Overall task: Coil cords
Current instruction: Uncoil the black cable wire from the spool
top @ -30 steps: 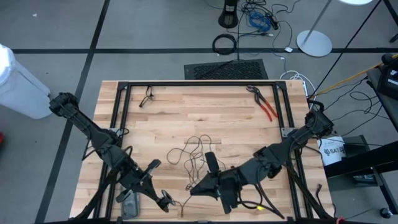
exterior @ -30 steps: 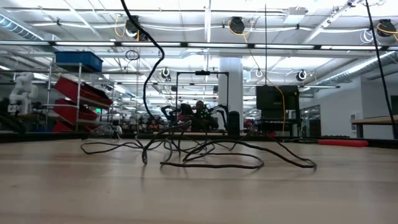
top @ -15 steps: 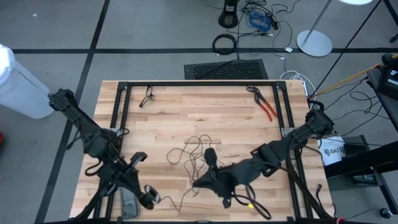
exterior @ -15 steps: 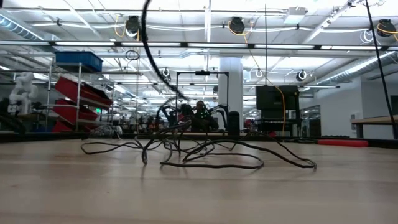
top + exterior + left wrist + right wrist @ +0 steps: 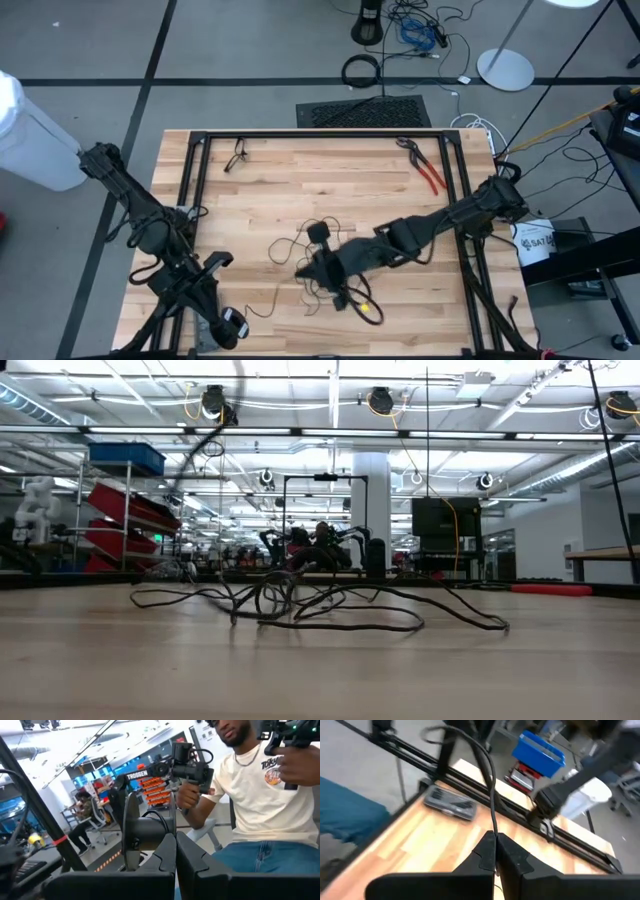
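Note:
The thin black cord (image 5: 288,246) lies in a loose tangle on the middle of the wooden table; the low view shows its loops (image 5: 340,626) flat on the boards. My right gripper (image 5: 302,272) hangs over the near side of the tangle, shut on a strand. My left gripper (image 5: 236,326) is at the near left corner, shut and pointing level out past the table's edge. A slack stretch of cord (image 5: 268,298) leads from the tangle to it. A blurred strand (image 5: 196,438) rises out of the low view. My right gripper pinches a single strand of the cord (image 5: 493,829) between its two fingertips, coming slanting down from the table's right. The strand runs on from the tips in a slack arc, clear of the table. My left gripper appears to have the cord's near end (image 5: 248,313). Its wrist view shows no cord at the shut tips, so the hold cannot be told.
Red-handled pliers (image 5: 428,172) lie at the far right and a small black clip (image 5: 236,155) at the far left. A flat grey case (image 5: 448,802) lies at the near left corner. A black frame (image 5: 320,133) rims the table. A person (image 5: 265,795) sits beyond it.
My left gripper has drawn back toward the table's near left corner and risen a little, and the cord's near end has followed it. My right gripper has come down and gone toward the far edge, over the tangle, rolling as it went. The strand between the two grippers has swung.

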Action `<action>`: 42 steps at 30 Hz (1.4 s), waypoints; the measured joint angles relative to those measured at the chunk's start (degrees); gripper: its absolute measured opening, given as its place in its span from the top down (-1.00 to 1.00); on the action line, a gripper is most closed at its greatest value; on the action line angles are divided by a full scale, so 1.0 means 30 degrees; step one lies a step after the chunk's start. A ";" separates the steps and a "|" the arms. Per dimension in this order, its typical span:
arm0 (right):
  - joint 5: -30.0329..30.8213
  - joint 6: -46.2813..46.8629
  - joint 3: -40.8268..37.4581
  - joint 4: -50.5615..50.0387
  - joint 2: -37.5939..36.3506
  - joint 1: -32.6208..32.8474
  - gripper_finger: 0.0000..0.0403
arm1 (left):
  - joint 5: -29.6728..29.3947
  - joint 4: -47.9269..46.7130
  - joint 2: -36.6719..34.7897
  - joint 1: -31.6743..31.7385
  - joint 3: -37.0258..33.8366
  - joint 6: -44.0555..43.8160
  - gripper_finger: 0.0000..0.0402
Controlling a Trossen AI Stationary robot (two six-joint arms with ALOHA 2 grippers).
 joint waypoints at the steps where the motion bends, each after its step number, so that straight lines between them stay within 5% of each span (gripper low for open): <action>1: 0.0160 0.0140 0.0000 0.0000 0.0080 -0.0219 1.00 | 0.0007 0.0075 0.0137 0.0000 0.0000 0.0000 1.00; 16: 0.5504 -0.1802 0.0000 0.1398 0.0104 -0.1129 1.00 | 0.0022 0.0178 0.2313 0.0053 0.0000 -0.1169 1.00; 34: 0.5583 -0.6520 0.0000 0.4467 -0.2175 0.1880 1.00 | -0.1465 -0.1596 0.3224 0.0597 0.0000 -0.6138 1.00; 42: 0.5588 -0.8315 -0.0004 0.4512 -0.2321 0.3538 1.00 | -0.2515 -0.2934 0.3195 0.0590 0.0000 -0.6222 1.00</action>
